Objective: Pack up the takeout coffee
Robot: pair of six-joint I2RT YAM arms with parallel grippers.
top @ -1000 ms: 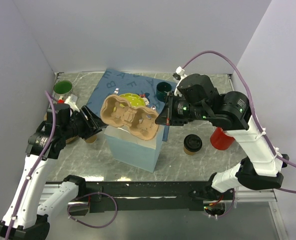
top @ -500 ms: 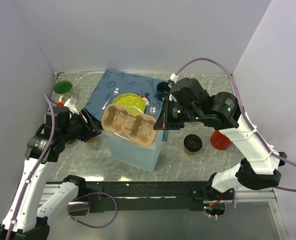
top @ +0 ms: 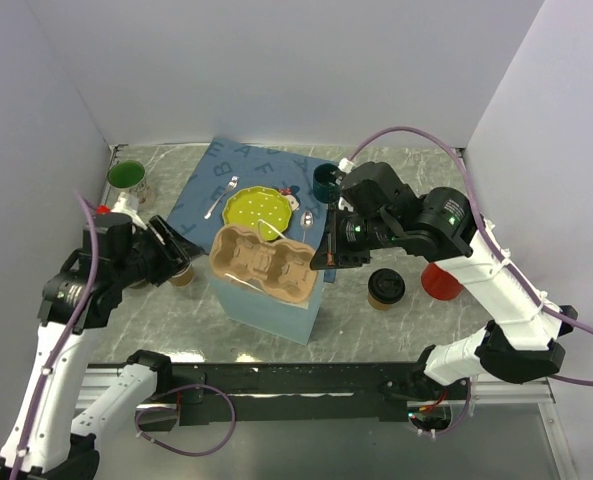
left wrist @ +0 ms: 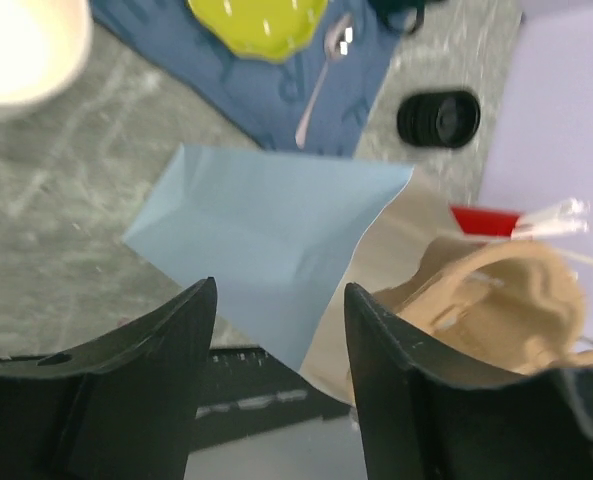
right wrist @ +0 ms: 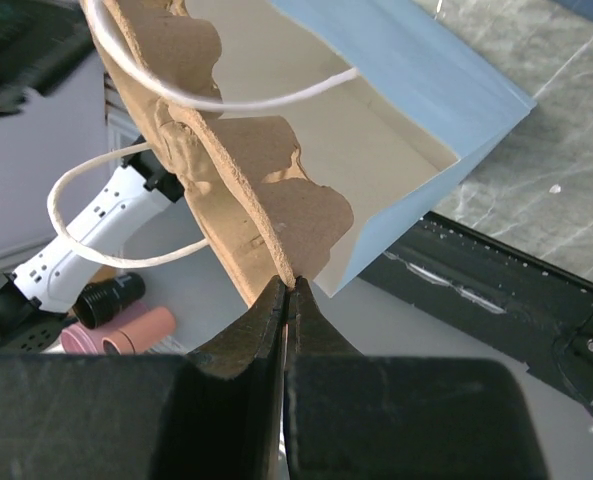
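Note:
The takeout coffee (top: 386, 286), a brown paper cup with a black lid, stands on the table right of the light blue paper bag (top: 271, 300); its lid shows in the left wrist view (left wrist: 438, 118). My right gripper (top: 323, 262) is shut on the right edge of a tan cardboard cup carrier (top: 263, 262) and holds it tilted over the bag's open top. In the right wrist view the closed gripper (right wrist: 288, 285) pinches the carrier's rim (right wrist: 226, 170) above the bag (right wrist: 416, 90). My left gripper (top: 181, 255) is open and empty beside the bag's left side (left wrist: 266, 240).
A red cup (top: 438, 280) stands right of the coffee. A dark green mug (top: 326, 183), a yellow plate (top: 256, 210) and cutlery sit on a blue placemat (top: 206, 185) behind the bag. A tan paper cup (left wrist: 21, 45) is by my left gripper. A green glass (top: 126, 177) is at back left.
My right gripper has brought the carrier down and toward the near side, onto the bag's opening. My left gripper has drawn back slightly to the left.

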